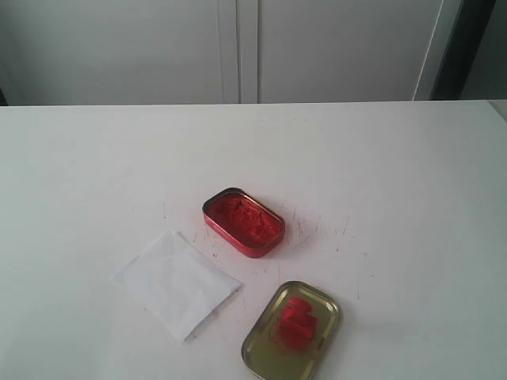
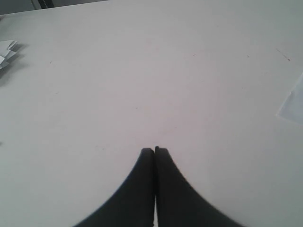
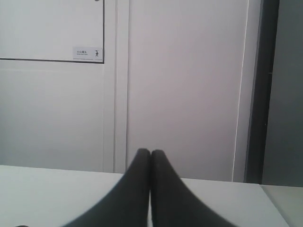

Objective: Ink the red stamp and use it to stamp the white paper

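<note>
Exterior view: white counter [image 1: 95, 174], neither arm in frame. Red tin [image 1: 243, 223] sits open near the centre of the frame, filled with rough red ink paste, its long side running from upper left to lower right. Fine red specks and scratches mark the counter around it, mostly to its right. White paper [image 1: 176, 283] lies flat at lower left of the frame, turned diagonally, one corner pointing toward the tin but apart from it; no imprint can be made out on it at this resolution. Gold lid [image 1: 269, 356] lies at lower centre-right, inside up, just beside the paper's right corner and not touching it. Red stamp [image 1: 295, 323] rests inside the lid, toward its upper half, lying against the gold floor; its stepped outline is only faintly readable. Left wrist view: left gripper [image 2: 155, 150] is closed, the two dark fingers pressed tip to tip with nothing between them, over bare counter; a folded white scrap [image 2: 7, 52] shows at the frame edge. Right wrist view: right gripper [image 3: 150, 152] is likewise closed and empty, fingers meeting along their length, pointing level across the counter toward pale cabinet doors [image 3: 180, 85] that carry a small label [image 3: 87, 53], text too small to read.
</note>
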Robot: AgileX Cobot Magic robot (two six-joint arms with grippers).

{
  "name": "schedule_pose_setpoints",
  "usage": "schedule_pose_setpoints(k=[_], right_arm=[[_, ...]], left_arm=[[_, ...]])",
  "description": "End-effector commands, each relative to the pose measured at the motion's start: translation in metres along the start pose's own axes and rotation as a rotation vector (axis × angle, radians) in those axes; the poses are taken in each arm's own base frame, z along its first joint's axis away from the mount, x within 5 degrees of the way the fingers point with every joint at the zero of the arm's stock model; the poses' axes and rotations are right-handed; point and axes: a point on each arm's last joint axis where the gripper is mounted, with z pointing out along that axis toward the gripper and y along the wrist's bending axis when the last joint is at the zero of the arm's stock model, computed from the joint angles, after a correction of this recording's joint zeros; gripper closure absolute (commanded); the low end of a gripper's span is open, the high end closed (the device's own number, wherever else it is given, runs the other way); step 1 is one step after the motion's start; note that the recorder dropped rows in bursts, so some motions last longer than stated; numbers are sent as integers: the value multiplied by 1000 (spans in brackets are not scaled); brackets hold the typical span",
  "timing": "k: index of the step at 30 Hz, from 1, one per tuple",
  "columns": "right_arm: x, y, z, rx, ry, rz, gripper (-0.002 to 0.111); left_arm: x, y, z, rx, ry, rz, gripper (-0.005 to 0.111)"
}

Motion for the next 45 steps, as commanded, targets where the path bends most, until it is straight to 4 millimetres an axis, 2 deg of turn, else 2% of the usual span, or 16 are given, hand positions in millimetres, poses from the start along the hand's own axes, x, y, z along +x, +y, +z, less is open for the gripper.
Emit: schedule_pose_setpoints(k=[1, 5, 15, 24, 30, 39, 45], right_arm=[[-20, 0, 6, 5, 68, -16, 108], [-37, 0, 20, 9, 170, -11, 108], [-49, 0, 64, 13, 456, 14, 108], [-32, 1, 103, 15, 810, 41, 108], [-4, 6, 127, -33, 1070, 59, 108], [28, 22, 154, -208, 1218, 117, 108], [32, 43, 166, -308, 1254, 75, 108]], left_arm=[[1, 0, 0, 5, 4, -6, 107], [1, 0, 0, 5, 4, -6, 107], [1, 0, 0, 5, 4, -6, 107], [1, 0, 0, 5, 4, -6, 107], [1, 0, 0, 5, 4, -6, 107], [1, 0, 0, 5, 4, -6, 107], [1, 0, 0, 5, 4, -6, 107]])
